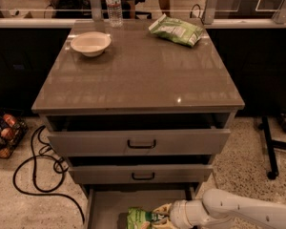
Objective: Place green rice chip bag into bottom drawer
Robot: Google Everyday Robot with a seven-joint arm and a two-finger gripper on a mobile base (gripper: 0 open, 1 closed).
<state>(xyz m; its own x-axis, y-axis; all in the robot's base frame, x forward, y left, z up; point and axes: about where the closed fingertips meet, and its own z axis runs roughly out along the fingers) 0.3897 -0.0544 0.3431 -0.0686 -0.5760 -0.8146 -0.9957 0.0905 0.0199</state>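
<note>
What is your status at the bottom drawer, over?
Gripper low in open bottom drawer, shut on green rice chip bag. Bag not yet released. Middle drawer ajar just above.

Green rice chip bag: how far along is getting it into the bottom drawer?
Done: the bottom drawer stands open and the green rice chip bag is down inside it. In hand: the gripper is at the bag's right edge. Left: releasing the bag and backing the arm out of the drawer.
</note>
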